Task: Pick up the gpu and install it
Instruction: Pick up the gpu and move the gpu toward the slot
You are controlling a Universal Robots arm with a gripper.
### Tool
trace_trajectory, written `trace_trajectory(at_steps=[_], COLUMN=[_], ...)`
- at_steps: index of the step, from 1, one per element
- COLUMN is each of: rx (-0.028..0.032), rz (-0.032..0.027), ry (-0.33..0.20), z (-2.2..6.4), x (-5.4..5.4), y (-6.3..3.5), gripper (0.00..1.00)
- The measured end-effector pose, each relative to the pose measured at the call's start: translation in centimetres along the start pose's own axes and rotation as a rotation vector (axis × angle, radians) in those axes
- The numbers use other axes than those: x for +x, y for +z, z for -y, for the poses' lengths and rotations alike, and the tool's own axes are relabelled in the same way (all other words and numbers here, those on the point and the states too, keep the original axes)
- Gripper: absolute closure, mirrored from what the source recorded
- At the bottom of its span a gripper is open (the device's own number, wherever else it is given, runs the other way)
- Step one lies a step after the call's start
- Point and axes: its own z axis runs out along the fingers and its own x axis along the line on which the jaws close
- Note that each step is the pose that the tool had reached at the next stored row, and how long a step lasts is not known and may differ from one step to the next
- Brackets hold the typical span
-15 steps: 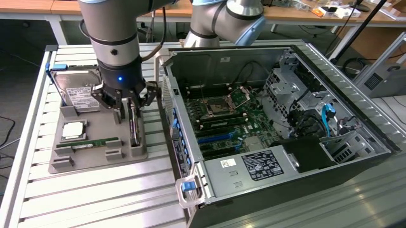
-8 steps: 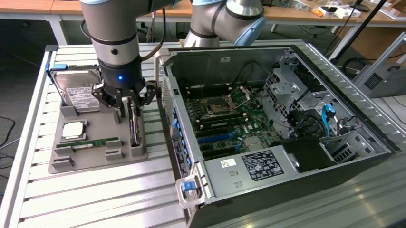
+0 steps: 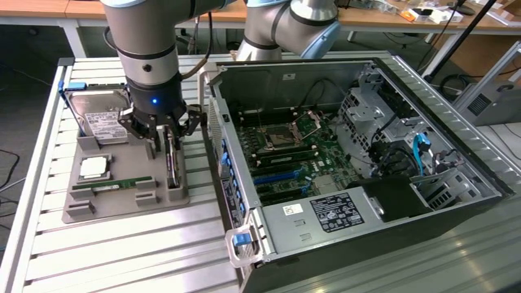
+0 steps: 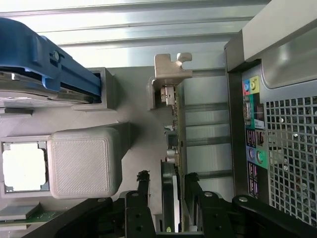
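The gpu [image 3: 173, 170] stands on its long edge in a slot at the exterior view's right side of the grey fixture tray [image 3: 122, 206]. In the wrist view the gpu [image 4: 175, 124] is a thin dark board ending in a silvery bracket [image 4: 171, 69]. My gripper [image 3: 168, 141] hangs straight down over the card, and its black fingers [image 4: 143, 186] straddle it. The gripper [image 4: 167, 182] is open, with a narrow gap showing on one side of the card. The open computer case [image 3: 391, 67] lies to the exterior view's right, its motherboard [image 3: 285, 146] and blue slots [image 3: 275, 178] exposed.
The tray also carries a hard drive [image 3: 97, 116] in a blue caddy [image 4: 49, 64], a CPU [image 3: 94, 166] and a green RAM stick [image 3: 114, 183]. The case's rear panel [image 4: 277, 129] stands close beside the gpu. A second arm [image 3: 293, 27] is behind the case.
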Motion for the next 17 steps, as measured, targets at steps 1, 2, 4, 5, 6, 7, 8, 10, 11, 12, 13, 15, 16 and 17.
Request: trace_trajectory(at_steps=[1, 2, 4, 5, 6, 7, 8, 10, 11, 12, 13, 15, 16, 17], rx=[-0.0001, 0.0, 0.0, -0.0001, 0.0, 0.0, 0.0, 0.0, 0.0, 0.0, 0.0, 0.0, 0.0, 0.0], rz=[0.0, 0.0, 0.0001, 0.0001, 0.0, 0.0, -0.0001, -0.0001, 0.0, 0.0, 0.0, 0.0, 0.0, 0.0], ry=[0.0, 0.0, 0.0, 0.0, 0.0, 0.0, 0.0, 0.0, 0.0, 0.0, 0.0, 0.0, 0.0, 0.0], z=[0.0, 0.0, 0.0, 0.0, 0.0, 0.0, 0.0, 0.0, 0.0, 0.0, 0.0, 0.0, 0.0, 0.0], x=[0.0, 0.0, 0.0, 0.0, 0.0, 0.0, 0.0, 0.0, 0.0, 0.0, 0.0, 0.0, 0.0, 0.0], y=[0.0, 0.0, 0.0, 0.0, 0.0, 0.0, 0.0, 0.0, 0.0, 0.0, 0.0, 0.0, 0.0, 0.0], gripper=[0.58, 0.58, 0.6, 0.66, 0.66, 0.72, 0.73, 0.73, 0.73, 0.73, 0.73, 0.73, 0.73, 0.73])
